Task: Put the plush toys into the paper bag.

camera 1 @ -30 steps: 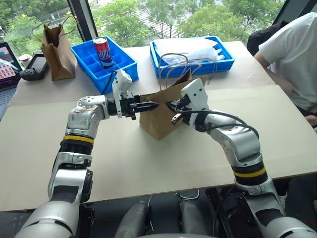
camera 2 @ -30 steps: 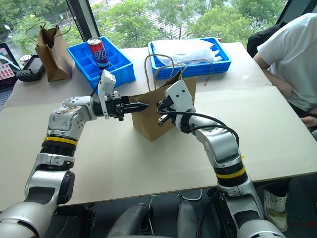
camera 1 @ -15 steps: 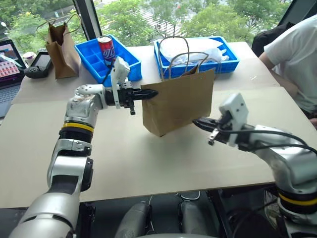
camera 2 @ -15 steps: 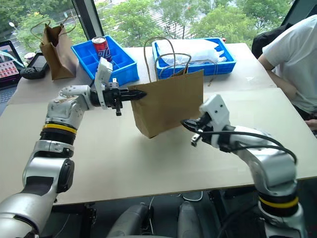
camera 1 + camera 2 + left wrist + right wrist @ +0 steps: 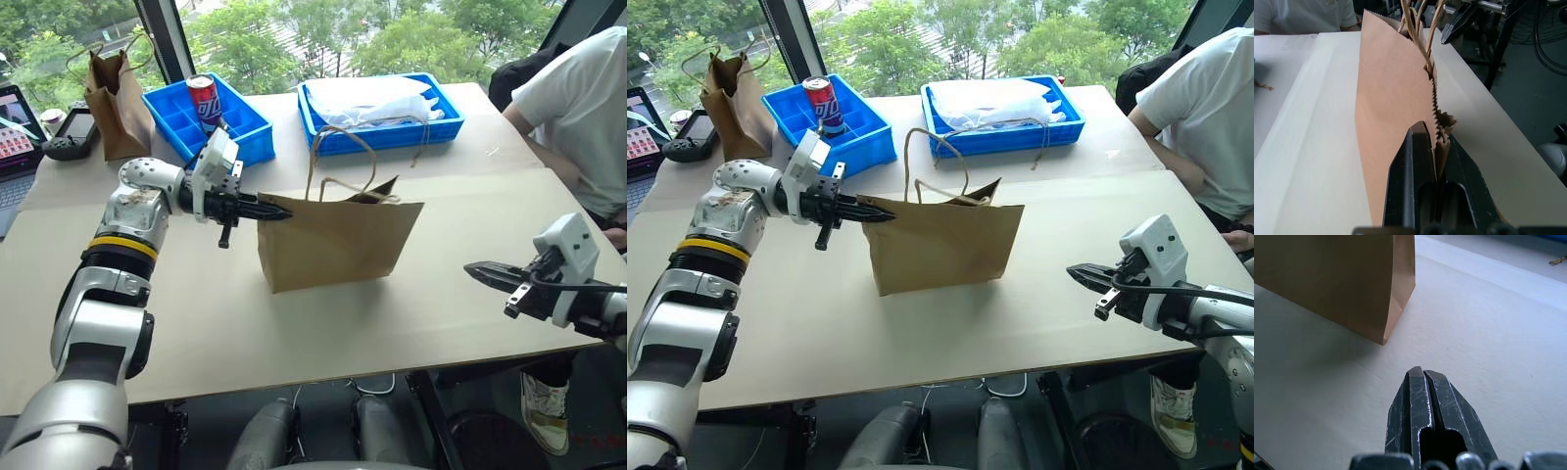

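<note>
The wide light-brown paper bag (image 5: 338, 245) stands upright in the middle of the table, its twisted handles (image 5: 343, 162) sticking up. My left gripper (image 5: 284, 212) reaches in from the left and is shut on the bag's upper left rim; the left wrist view shows the serrated paper edge (image 5: 1438, 128) pinched between the black fingers. My right gripper (image 5: 470, 266) hovers low over the table at the right, well clear of the bag, shut and holding nothing. In the right wrist view its tips (image 5: 1422, 372) point toward the bag's lower corner (image 5: 1386, 335). The plush toys are out of view.
A darker, narrower paper bag (image 5: 116, 93) stands at the back left. Behind the bag are a blue compartment tray (image 5: 250, 122) with a soda can (image 5: 205, 102) and a blue tray (image 5: 446, 113) with a white cloth bundle (image 5: 367, 98). A person in a white shirt (image 5: 578, 98) sits at the right.
My right gripper moved away from the bag and swung out to the right and toward me. The bag came down to stand broadside, and my left gripper shut on its rim and shifted left.
</note>
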{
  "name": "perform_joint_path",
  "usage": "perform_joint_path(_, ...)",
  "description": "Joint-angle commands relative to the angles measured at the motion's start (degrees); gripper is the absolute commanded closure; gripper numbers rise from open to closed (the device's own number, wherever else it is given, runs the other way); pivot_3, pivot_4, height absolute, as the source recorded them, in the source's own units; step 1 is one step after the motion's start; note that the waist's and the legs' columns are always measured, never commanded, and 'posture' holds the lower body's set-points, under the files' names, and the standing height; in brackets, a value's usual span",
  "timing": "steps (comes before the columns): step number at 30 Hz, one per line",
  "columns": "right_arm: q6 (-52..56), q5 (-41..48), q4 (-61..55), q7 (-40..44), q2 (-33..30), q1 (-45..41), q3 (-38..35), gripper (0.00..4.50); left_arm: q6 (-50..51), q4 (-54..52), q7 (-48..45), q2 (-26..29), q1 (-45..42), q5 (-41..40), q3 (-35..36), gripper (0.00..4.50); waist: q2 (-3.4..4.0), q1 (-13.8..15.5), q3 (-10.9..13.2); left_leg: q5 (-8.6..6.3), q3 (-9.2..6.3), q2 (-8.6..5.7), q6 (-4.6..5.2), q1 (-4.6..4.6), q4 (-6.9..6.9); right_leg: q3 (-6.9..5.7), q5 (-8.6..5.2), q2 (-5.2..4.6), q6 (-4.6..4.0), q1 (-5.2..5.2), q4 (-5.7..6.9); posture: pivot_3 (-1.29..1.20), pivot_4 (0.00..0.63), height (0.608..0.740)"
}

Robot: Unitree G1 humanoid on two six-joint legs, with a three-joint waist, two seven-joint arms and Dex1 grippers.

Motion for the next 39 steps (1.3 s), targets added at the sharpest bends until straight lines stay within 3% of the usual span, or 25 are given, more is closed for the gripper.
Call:
perform_joint_path(1,-2.3,0.2,0.8,-0.4,-1.4,-2.9,0.2,4.5,-2.5,1.6,-0.4,2.6,-0.1,-1.2,-3.7,4.47,0.0,0.0,0.0,0.0,0.0,-0.01,0.01,-0.01,0.01,0.0,0.0,-0.01,0.0,0.0,-0.01,0.0,0.15,0.74)
perform_joint_path(5,-2.7,0.1,2.4,-0.6,-2.0,-5.8,2.2,4.5,-0.2,2.5,-0.4,4.0,0.3,-2.1,-5.2,4.47,0.0,0.0,0.0,-0.02,0.0,-0.02,0.04,-0.05,0.06,-0.01,0.0,-0.02,0.01,0.01,-0.03,0.0,0.15,0.74)
perform_joint_path(8,-3.1,0.1,3.5,-0.2,-2.4,-7.2,3.7,4.5,1.4,3.6,-0.4,4.9,0.0,-2.7,-4.0,3.84,0.0,0.0,0.0,-0.03,-0.01,-0.01,0.05,-0.04,0.1,-0.02,-0.01,-0.02,0.02,0.02,-0.02,0.0,0.15,0.74)
perform_joint_path(11,-3.6,-0.1,5.2,0.7,-3.2,-8.7,5.0,4.5,4.5,1.9,-0.4,7.4,0.1,-5.4,-0.9,2.73,0.0,-0.1,0.0,-0.04,-0.01,-0.01,0.06,-0.08,0.13,-0.02,-0.02,-0.02,0.03,-0.01,-0.01,0.0,0.15,0.74)
perform_joint_path(15,-4.7,-0.3,7.7,1.9,-4.3,-10.4,6.5,4.5,16.5,-3.6,-0.4,14.0,2.7,-14.1,5.1,1.32,0.0,-0.3,0.0,-0.06,-0.01,0.0,0.09,-0.18,0.19,-0.02,-0.02,-0.01,0.03,-0.13,0.05,0.0,0.15,0.74)
perform_joint_path(18,-5.0,-0.1,9.2,2.8,-5.0,-11.9,7.3,4.5,22.2,-4.2,-0.4,19.0,5.7,-15.5,9.8,0.27,0.02,-0.6,0.0,-0.1,-0.01,0.01,0.12,-0.12,0.19,-0.01,-0.03,0.0,0.05,-0.15,0.12,0.0,0.15,0.74)
perform_joint_path(19,-5.2,0.0,9.6,3.0,-5.1,-12.3,7.5,4.5,22.6,-4.0,-0.4,20.1,7.1,-15.0,11.4,0.13,0.02,-0.6,0.0,-0.1,-0.01,0.01,0.12,-0.11,0.18,-0.01,-0.04,0.0,0.06,-0.16,0.12,0.0,0.15,0.74)
perform_joint_path(21,-5.5,0.0,10.3,3.2,-5.1,-12.9,7.8,4.5,22.9,-4.5,-0.4,21.6,9.6,-14.2,13.8,0.13,0.04,-0.4,0.0,-0.1,0.0,0.0,0.12,-0.06,0.18,0.0,-0.04,0.0,0.06,-0.12,0.12,0.0,0.15,0.74)
perform_joint_path(24,-7.5,0.3,11.3,2.4,-2.4,-13.6,7.9,4.5,20.4,-8.5,7.4,22.1,18.5,-10.9,18.7,0.13,0.04,-0.1,0.0,-0.1,0.0,0.01,0.11,-0.03,0.2,0.0,-0.04,0.0,0.05,-0.07,0.09,0.0,0.15,0.74)
perform_joint_path(27,-9.8,0.3,11.5,-2.0,3.1,-13.3,6.0,4.5,17.6,-21.0,24.5,17.1,28.2,-9.4,26.5,0.13,0.04,0.5,0.0,-0.1,-0.01,0.06,0.1,0.01,0.17,0.03,-0.03,-0.02,0.04,-0.01,0.03,0.0,0.15,0.74)
perform_joint_path(30,-7.5,1.3,10.7,-6.1,6.8,-11.7,4.3,4.5,16.0,-29.3,36.4,12.8,35.5,-5.4,30.0,0.13,0.03,1.4,0.0,-0.1,-0.03,0.05,0.08,-0.08,0.22,0.09,-0.01,-0.04,0.02,-0.03,0.0,0.0,0.15,0.74)
perform_joint_path(34,-6.3,0.7,8.1,-12.4,11.1,-8.9,4.5,4.5,18.9,-40.9,44.3,7.2,44.4,-6.2,32.8,0.13,0.04,1.5,0.0,-0.12,-0.03,0.03,0.06,-0.08,0.16,0.15,0.0,-0.04,0.01,-0.08,0.02,0.0,0.15,0.74)
perform_joint_path(39,-8.9,-2.1,8.1,-16.7,14.2,-6.9,6.2,4.5,19.1,-45.6,49.0,2.7,48.1,-3.6,31.3,0.13,0.04,1.4,0.0,-0.07,-0.02,0.05,-0.02,-0.01,0.11,0.12,0.01,0.0,-0.01,-0.05,0.04,0.0,0.15,0.74)
